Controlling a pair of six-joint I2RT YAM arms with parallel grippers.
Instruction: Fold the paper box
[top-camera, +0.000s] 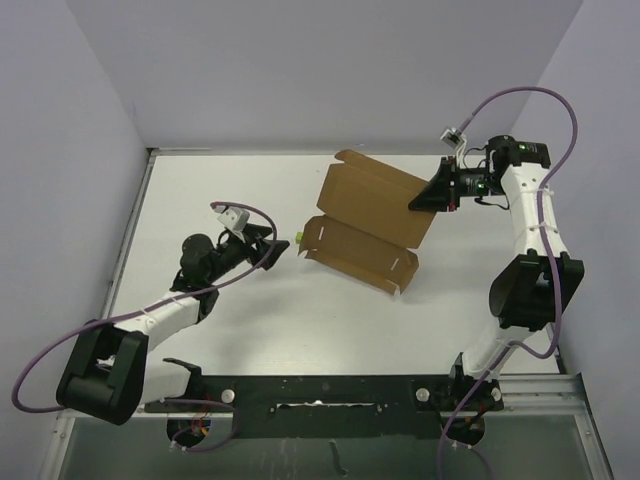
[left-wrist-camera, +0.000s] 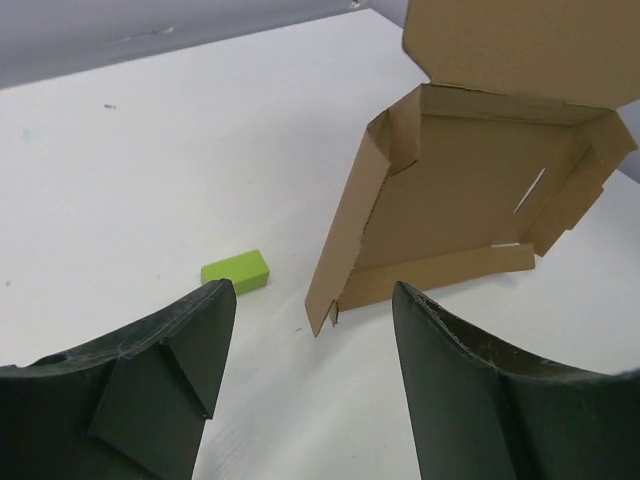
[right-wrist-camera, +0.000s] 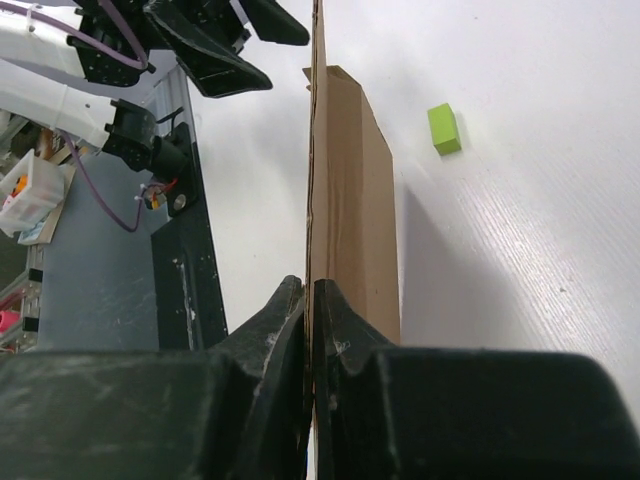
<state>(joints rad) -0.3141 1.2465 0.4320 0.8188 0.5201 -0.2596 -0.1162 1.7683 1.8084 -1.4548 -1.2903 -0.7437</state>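
Box (top-camera: 370, 205) mid-table, partly open, 1 panel tilted up, side flaps raised. Right gripper (top-camera: 420, 203) clamped on box's right edge, card pinched between fingers. Left gripper (left-wrist-camera: 312, 298) wide, holding nothing, near box's left corner, apart from it. Green block (left-wrist-camera: 236, 272) just left of box.

There's a little lime-green block (top-camera: 298, 237) lying flat on the white table (top-camera: 250, 320), roughly mid-table and a touch left of centre. Plain pale lavender walls (top-camera: 300, 70) box the table in on the far side and on the left and right. Along the near edge runs a black mounting rail (top-camera: 330, 390), with a greyish metal surface (top-camera: 300, 450) just nearer than that.
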